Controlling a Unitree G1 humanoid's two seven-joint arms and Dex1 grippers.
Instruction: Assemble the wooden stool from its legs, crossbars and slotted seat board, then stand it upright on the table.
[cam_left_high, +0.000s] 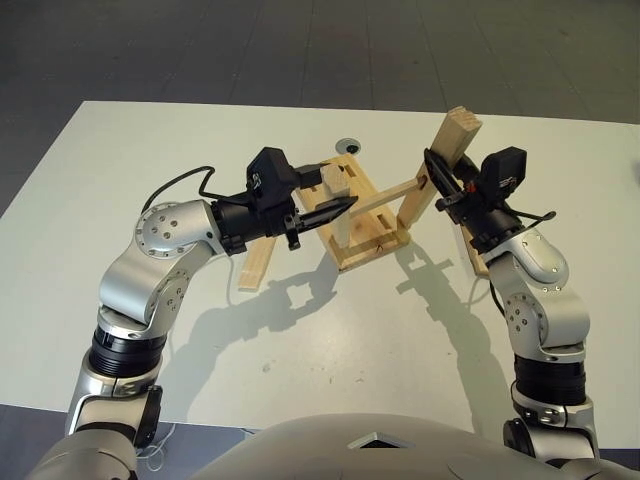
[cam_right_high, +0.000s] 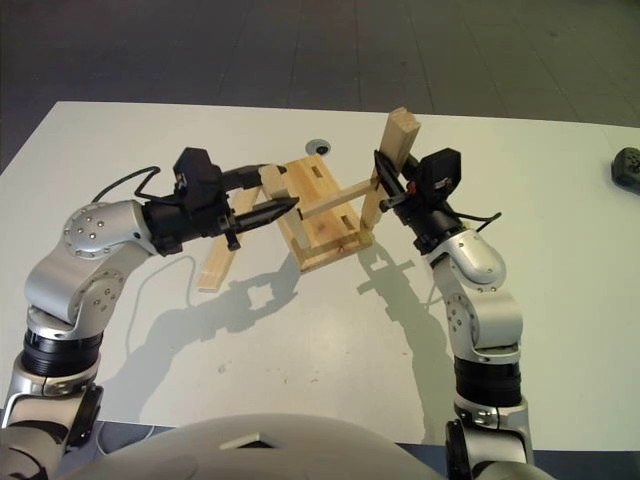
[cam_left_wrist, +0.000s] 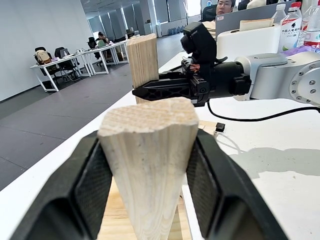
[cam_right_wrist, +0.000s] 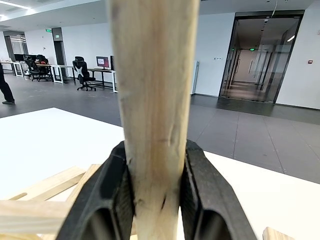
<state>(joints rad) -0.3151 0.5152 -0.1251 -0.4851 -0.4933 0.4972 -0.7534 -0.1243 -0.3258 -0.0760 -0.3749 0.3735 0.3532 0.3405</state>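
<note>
silver arms (cam_left_high: 160, 262), black grippers (cam_left_high: 345, 206), black cables (cam_left_high: 185, 179)

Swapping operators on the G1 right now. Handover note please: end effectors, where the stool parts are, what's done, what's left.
Left end effector: shut on a leg standing at the seat board.
Right end effector: shut on a second leg, tilted, at the board's right side.
Seat board lies flat on the table; a crossbar runs between the two held legs.
A loose piece lies on the table under the left arm.
Done: partial frame on the board.
Left: fit the remaining parts, then stand the stool upright.
</note>
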